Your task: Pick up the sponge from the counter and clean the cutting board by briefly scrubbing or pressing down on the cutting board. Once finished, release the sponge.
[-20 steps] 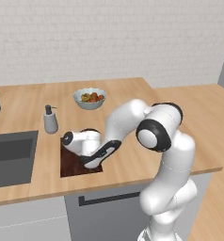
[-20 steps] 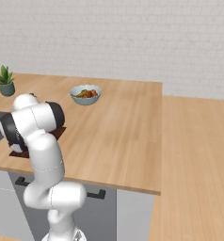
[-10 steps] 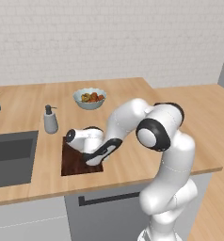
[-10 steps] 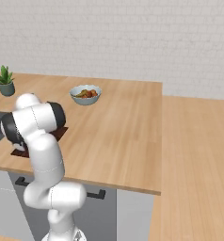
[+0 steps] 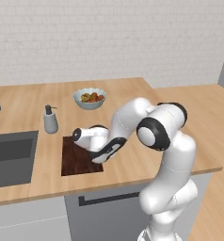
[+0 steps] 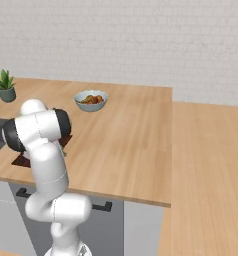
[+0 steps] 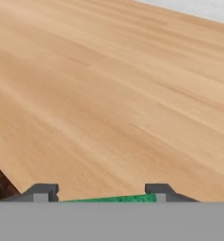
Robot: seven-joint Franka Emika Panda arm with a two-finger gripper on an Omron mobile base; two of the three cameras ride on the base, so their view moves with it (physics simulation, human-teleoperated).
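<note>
Two fingertips [image 7: 40, 192] bracket the green sponge [image 7: 109, 198] in my hand view, so I log the hand [image 7: 100, 194] as clamped on it (low beside the cutting board [image 5: 77, 157], on the worktop [image 5: 128, 101]).

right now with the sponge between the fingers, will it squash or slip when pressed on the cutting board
The sponge shows as a thin green strip spanning the gripper, so it is probably soft and will squash somewhat. It looks small and likely light. The cutting board looks flat and grainy, so slipping seems unlikely, though the contact is hidden.
</note>
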